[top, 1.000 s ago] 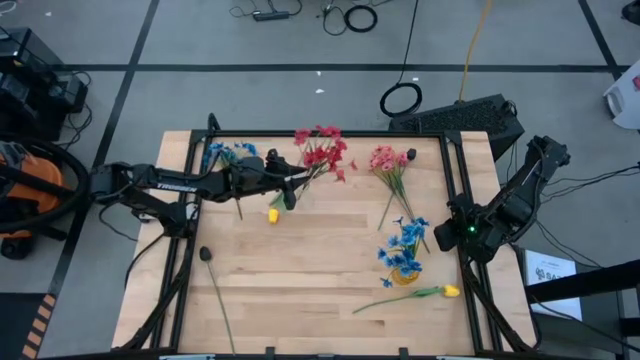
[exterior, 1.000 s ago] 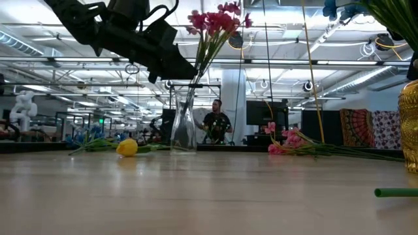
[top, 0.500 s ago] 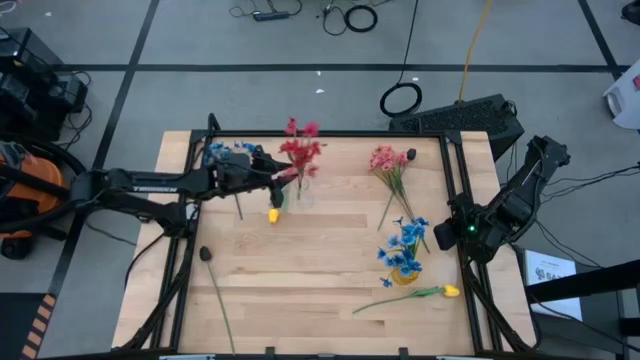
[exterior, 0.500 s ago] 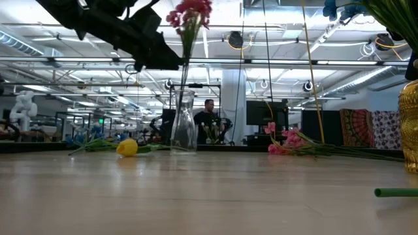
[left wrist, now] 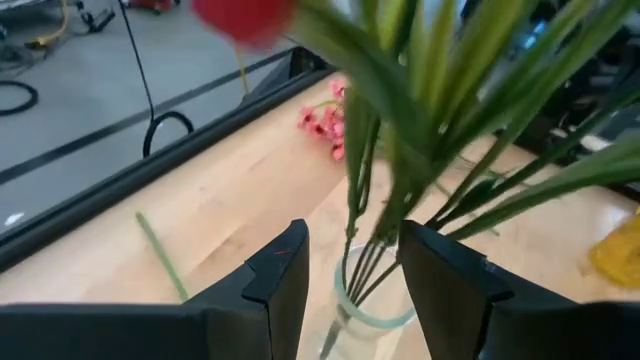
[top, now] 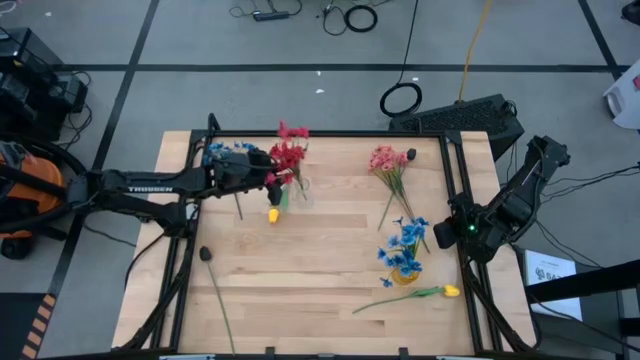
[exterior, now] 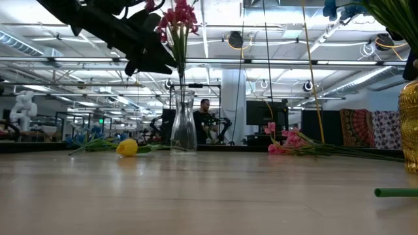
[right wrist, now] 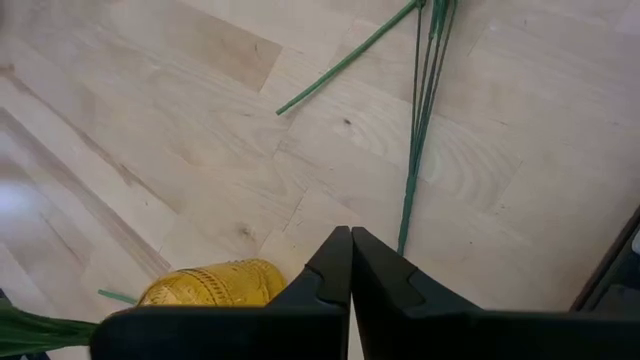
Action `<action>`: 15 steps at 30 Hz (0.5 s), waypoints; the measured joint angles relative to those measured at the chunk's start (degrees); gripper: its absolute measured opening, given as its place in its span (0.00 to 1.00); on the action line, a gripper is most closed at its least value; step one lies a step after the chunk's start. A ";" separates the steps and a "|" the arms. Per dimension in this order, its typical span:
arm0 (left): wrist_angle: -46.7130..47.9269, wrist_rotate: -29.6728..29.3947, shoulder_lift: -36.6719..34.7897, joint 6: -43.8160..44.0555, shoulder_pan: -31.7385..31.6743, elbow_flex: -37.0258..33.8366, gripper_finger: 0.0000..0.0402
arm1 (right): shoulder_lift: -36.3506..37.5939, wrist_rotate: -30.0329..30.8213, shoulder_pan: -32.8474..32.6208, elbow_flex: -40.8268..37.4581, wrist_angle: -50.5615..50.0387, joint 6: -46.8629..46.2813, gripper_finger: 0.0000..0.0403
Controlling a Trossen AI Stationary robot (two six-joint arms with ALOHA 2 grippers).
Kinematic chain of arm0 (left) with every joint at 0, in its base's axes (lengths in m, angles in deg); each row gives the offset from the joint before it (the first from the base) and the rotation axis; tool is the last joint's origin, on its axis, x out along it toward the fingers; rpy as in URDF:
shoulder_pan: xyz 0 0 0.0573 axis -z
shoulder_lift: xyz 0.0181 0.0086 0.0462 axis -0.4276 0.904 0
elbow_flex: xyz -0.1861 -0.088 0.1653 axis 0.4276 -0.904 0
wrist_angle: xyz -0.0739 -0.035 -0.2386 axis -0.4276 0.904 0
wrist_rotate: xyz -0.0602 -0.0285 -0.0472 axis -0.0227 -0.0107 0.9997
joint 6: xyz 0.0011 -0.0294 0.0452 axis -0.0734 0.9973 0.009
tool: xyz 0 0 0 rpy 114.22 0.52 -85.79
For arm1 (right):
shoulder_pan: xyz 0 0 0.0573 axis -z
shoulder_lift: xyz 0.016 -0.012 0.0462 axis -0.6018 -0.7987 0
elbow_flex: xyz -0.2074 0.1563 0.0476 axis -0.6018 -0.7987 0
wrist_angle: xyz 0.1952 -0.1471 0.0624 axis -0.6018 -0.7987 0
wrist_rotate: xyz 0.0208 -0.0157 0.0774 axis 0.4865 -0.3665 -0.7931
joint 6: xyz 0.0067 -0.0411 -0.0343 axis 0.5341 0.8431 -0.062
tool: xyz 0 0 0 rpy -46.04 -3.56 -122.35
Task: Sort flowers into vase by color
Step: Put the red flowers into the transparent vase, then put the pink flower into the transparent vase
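Note:
Red flowers (top: 287,155) stand with their stem ends in a clear glass vase (exterior: 183,124) at the table's far left, heads leaning slightly left. My left gripper (left wrist: 352,235) is open above the vase's mouth (left wrist: 378,316), one finger on each side of the green stems (left wrist: 368,205), with a gap showing on both sides. Blue flowers (top: 403,245) stand in a golden vase (right wrist: 215,285) at the right. Just right of that vase, by the table's right edge, my right gripper (right wrist: 350,240) hangs shut and holds nothing.
Pink flowers (top: 388,165) lie at the far middle and a loose blue cluster (top: 225,152) at the far left. A yellow bud (top: 273,214) lies beside the clear vase, another (top: 450,291) near the right front. A dark bud on a long stem (top: 205,254) lies at the left front.
My left gripper has drawn back toward the table's left edge and risen a little. The red flowers have swung from leaning right to standing nearly upright, tipped slightly left; their stem ends have stayed in the clear vase.

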State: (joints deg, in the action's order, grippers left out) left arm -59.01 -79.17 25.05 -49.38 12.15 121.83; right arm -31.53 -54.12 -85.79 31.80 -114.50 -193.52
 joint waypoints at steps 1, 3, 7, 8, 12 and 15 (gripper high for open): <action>2.18 -0.40 0.20 0.02 0.02 0.88 0.40 | 0.01 0.08 0.00 0.00 -0.02 -0.23 0.00; 6.39 -0.68 0.84 0.04 -0.01 2.99 0.40 | 0.00 0.22 0.00 0.00 -0.05 -0.31 0.00; 15.03 -1.26 2.20 1.45 -0.02 7.95 0.40 | 0.02 0.30 0.00 0.00 -0.07 -0.46 0.00; 17.37 -1.40 2.51 1.49 -0.02 8.87 0.40 | 0.01 0.35 0.00 0.00 -0.07 -0.54 0.00; 25.09 -1.79 2.57 3.81 0.02 10.50 0.40 | -0.13 0.61 0.34 0.00 -0.14 -0.91 0.00; 29.56 -1.78 1.97 6.29 0.01 10.51 0.40 | -0.17 0.66 1.29 0.00 -0.15 -0.92 0.00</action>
State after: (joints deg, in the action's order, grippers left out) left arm -29.45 -80.95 27.02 -43.09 12.15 132.34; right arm -31.71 -53.46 -84.50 31.80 -114.66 -194.44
